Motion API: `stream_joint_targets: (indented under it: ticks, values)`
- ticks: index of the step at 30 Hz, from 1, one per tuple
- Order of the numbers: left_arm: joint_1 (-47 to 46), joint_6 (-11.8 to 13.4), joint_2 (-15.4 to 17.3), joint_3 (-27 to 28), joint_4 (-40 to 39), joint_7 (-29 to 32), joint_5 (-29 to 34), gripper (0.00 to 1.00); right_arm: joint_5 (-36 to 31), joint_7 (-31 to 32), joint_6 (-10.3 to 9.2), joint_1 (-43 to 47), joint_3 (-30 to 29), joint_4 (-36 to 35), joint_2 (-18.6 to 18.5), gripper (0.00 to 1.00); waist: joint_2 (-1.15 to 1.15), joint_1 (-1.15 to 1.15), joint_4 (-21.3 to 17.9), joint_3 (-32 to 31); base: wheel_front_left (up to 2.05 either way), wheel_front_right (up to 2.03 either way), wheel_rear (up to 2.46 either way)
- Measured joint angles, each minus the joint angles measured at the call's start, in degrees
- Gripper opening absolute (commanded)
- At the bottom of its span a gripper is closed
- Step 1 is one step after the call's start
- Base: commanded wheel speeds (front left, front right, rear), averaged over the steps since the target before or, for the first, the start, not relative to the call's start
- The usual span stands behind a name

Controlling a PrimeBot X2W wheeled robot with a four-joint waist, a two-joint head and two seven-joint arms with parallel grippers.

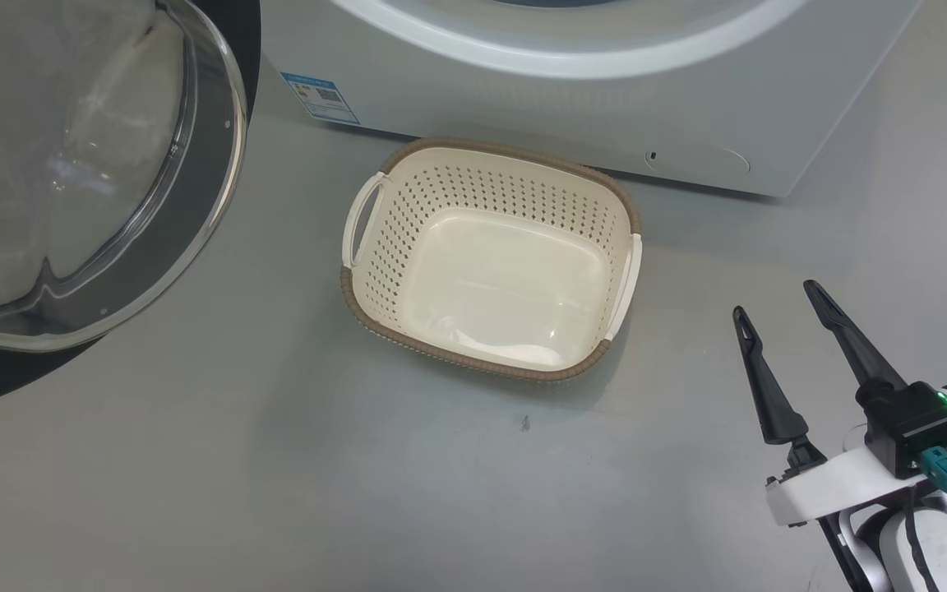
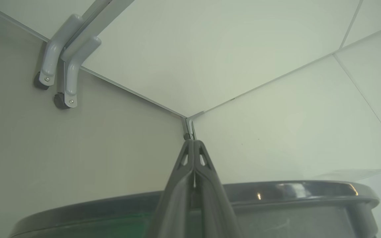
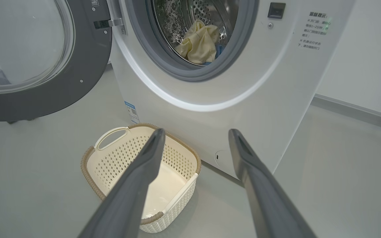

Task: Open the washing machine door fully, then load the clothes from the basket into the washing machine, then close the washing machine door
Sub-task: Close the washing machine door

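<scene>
Grey floor [image 1: 276, 493] runs up to the washer [image 1: 523, 107], which stands at the top of my head view. The door [image 1: 71, 164] hangs wide open on my left, hinged at the left of the opening, its glass bulge facing me. The clothes [image 3: 198, 43] lie in a pale yellow heap inside the drum. The basket [image 1: 473, 193] sits on the floor just in front of the washer, its long axis running left to right along the washer's front, one handle at each short end. My right gripper [image 1: 778, 300] is spread wide and holds nothing; it sits right of the basket with its fingers pointing at the washer. My left gripper [image 2: 193, 142] is clenched on nothing, above the door's dark rim; I cannot tell whether it touches.
</scene>
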Motion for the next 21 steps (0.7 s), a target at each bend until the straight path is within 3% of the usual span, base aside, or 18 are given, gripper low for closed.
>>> stream_joint_targets:
  ticks: [7, 21]
  values:
    - [-1.8, -1.8, 0.9, -1.4, 2.7, 1.1, 0.4, 0.00, 0.0, 0.0, -0.01, -0.7, -0.2, -0.1, -0.1, 1.00, 0.00, 0.00, 0.6, 0.7, 0.00, 0.00, 0.00]
    - [-1.9, -6.9, 2.8, -5.8, 4.6, 8.8, 0.6, 0.00, 0.0, 0.0, -0.07, -0.7, -0.7, -0.2, -0.3, 1.00, 0.00, -0.01, 2.3, 0.4, 0.00, 0.00, 0.00]
